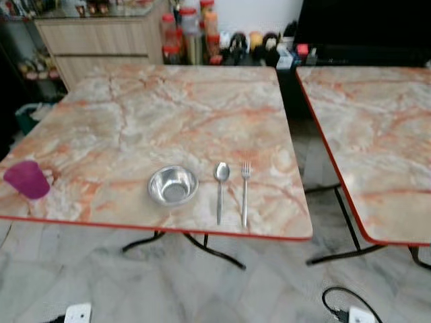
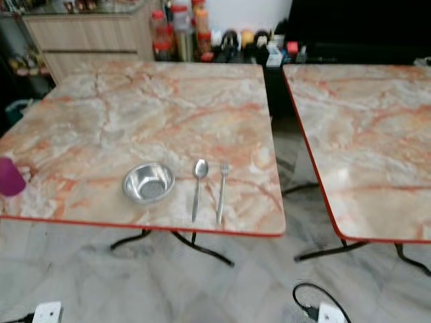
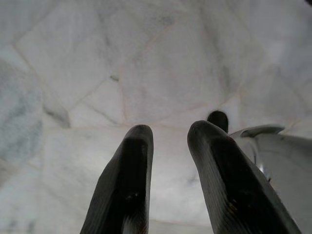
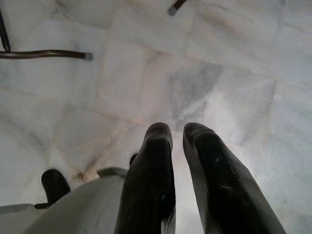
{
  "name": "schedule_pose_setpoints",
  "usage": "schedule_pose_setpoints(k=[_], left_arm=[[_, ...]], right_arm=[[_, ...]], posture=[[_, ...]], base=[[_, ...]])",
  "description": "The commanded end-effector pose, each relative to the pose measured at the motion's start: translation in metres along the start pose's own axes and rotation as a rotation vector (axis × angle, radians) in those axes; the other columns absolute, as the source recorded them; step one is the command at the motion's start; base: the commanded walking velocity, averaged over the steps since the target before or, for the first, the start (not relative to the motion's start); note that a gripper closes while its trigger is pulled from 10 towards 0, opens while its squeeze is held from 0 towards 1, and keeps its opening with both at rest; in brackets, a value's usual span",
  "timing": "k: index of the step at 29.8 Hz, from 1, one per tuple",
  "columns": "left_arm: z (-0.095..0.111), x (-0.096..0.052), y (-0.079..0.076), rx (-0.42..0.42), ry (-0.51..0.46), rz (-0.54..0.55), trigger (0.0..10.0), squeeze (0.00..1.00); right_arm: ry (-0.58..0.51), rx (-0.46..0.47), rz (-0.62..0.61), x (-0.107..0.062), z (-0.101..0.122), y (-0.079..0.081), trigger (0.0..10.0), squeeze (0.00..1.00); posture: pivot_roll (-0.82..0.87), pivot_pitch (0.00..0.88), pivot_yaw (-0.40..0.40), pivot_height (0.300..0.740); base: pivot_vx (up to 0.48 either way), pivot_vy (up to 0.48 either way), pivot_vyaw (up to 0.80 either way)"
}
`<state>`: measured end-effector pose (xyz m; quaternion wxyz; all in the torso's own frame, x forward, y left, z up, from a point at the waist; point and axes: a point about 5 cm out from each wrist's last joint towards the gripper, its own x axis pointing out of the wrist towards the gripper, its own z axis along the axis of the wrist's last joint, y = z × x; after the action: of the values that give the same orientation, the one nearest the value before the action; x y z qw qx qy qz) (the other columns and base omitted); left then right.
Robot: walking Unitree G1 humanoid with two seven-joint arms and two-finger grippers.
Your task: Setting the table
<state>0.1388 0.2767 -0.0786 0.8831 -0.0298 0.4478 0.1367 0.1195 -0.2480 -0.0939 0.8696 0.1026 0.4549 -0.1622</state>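
Observation:
A marble-patterned table with a red edge stands in front of me. Near its front edge a steel bowl sits upright, with a spoon and a fork lying side by side just to its right. A purple cup stands at the table's front left corner. My left gripper hangs over the pale floor tiles, open with nothing between its fingers. My right gripper also hangs over the floor, its fingers nearly together and holding nothing.
A second matching table stands to the right across a narrow gap. A wooden cabinet and several jars line the back wall. White parts and a black cable of my own arms hang over the floor in front.

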Motion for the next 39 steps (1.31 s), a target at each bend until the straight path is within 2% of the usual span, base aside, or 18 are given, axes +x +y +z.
schedule_pose_setpoints(k=[1, 2, 3, 4, 5, 6, 8, 10, 15, 16, 21, 25, 29, 33, 34, 35, 38, 39], left_arm=[[-0.002, -0.001, 0.003, -0.033, -0.017, 0.023, 10.0, 0.0], [-0.002, -0.001, 0.003, -0.033, -0.017, 0.024, 10.0, 0.0], [0.027, 0.004, 0.001, -0.052, -0.096, 0.015, 10.0, 0.0], [0.067, 0.008, 0.0, -0.077, -0.204, 0.006, 10.0, 0.0], [0.067, 0.008, 0.0, -0.077, -0.204, 0.006, 10.0, 0.0], [0.083, 0.007, 0.006, -0.099, -0.259, 0.024, 10.0, 0.0], [0.086, 0.006, 0.008, -0.109, -0.271, 0.03, 10.0, 0.0], [0.097, 0.004, 0.012, -0.119, -0.306, 0.022, 10.0, 0.0], [0.101, 0.004, 0.007, -0.09, -0.318, -0.012, 10.0, 0.0], [0.096, 0.005, 0.002, -0.072, -0.303, -0.02, 10.0, 0.0], [0.08, 0.003, -0.003, -0.087, -0.287, -0.033, 10.0, 0.0], [0.066, -0.009, 0.0, -0.075, -0.351, -0.037, 10.0, 0.0], [0.053, -0.033, 0.001, 0.006, -0.425, -0.048, 10.0, 0.0], [0.045, -0.068, -0.002, 0.024, -0.498, -0.051, 10.0, 0.0], [0.045, -0.068, -0.002, 0.024, -0.498, -0.051, 10.0, 0.0], [0.041, -0.086, -0.003, 0.017, -0.523, -0.045, 10.0, 0.0], [0.036, -0.106, -0.004, 0.016, -0.536, -0.031, 10.0, 0.0], [0.033, -0.123, -0.004, 0.021, -0.548, -0.014, 10.0, 0.0]], right_arm=[[0.003, -0.002, -0.001, 0.001, 0.001, 0.001, 10.0, 0.0], [0.003, -0.001, -0.001, 0.001, 0.001, 0.001, 10.0, 0.0], [0.004, 0.0, -0.001, 0.0, 0.001, 0.001, 10.0, 0.0], [0.005, 0.003, -0.001, 0.0, 0.0, 0.002, 10.0, 0.0], [0.005, 0.003, -0.001, 0.0, 0.0, 0.002, 10.0, 0.0], [0.007, 0.007, 0.0, 0.0, -0.002, 0.002, 10.0, 0.0], [0.007, 0.008, 0.0, 0.0, -0.002, 0.003, 10.0, 0.0], [0.011, 0.014, 0.003, 0.0, -0.003, 0.004, 10.0, 0.0], [0.012, 0.015, 0.005, 0.0, -0.004, 0.004, 10.0, 0.0], [0.012, 0.013, 0.006, 0.0, -0.004, 0.004, 10.0, 0.0], [0.007, 0.014, 0.003, 0.0, -0.004, 0.003, 10.0, 0.0], [0.003, 0.015, 0.0, 0.0, -0.003, 0.003, 10.0, 0.0], [0.004, 0.009, 0.0, 0.0, -0.001, 0.001, 10.0, 0.0], [0.003, 0.005, 0.0, 0.0, 0.0, 0.0, 10.0, 0.0], [0.003, 0.005, 0.0, 0.0, 0.0, 0.0, 10.0, 0.0], [0.002, 0.003, 0.0, 0.0, 0.001, 0.0, 10.0, 0.0], [0.003, 0.0, 0.001, 0.001, 0.002, -0.001, 10.0, 0.0], [0.004, -0.005, 0.002, 0.001, 0.003, -0.001, 10.0, 0.0]], posture=[[0.07, 0.059, 0.016, 0.74], [0.07, 0.059, 0.016, 0.74], [0.07, 0.061, 0.022, 0.74], [0.07, 0.059, 0.029, 0.74], [0.07, 0.059, 0.029, 0.74], [0.08, 0.057, 0.034, 0.74], [0.08, 0.057, 0.034, 0.74], [0.09, 0.057, 0.037, 0.74], [0.09, 0.059, 0.035, 0.74], [0.09, 0.06, 0.036, 0.74], [0.09, 0.06, 0.035, 0.74], [0.1, 0.065, 0.028, 0.74], [0.11, 0.065, 0.027, 0.74], [0.12, 0.063, 0.02, 0.74], [0.12, 0.063, 0.02, 0.74], [0.13, 0.064, 0.014, 0.74], [0.13, 0.064, 0.011, 0.74], [0.14, 0.065, 0.01, 0.74]], base=[[0.0, 0.0, 0.0], [0.0, 0.0, 0.0], [0.0, 0.0, 0.0], [0.0, 0.0, 0.0], [0.0, 0.0, 0.0], [0.0, 0.0, 0.0], [0.0, 0.0, 0.0], [0.0, 0.0, 0.0], [0.0, 0.0, 0.0], [0.0, 0.0, 0.0], [0.0, 0.0, 0.0], [0.0, 0.0, 0.0], [0.0, 0.0, 0.0], [0.0, 0.0, 0.0], [0.0, 0.0, 0.0], [0.0, 0.0, 0.0], [0.0, 0.0, 0.0], [0.0, 0.0, 0.0]])
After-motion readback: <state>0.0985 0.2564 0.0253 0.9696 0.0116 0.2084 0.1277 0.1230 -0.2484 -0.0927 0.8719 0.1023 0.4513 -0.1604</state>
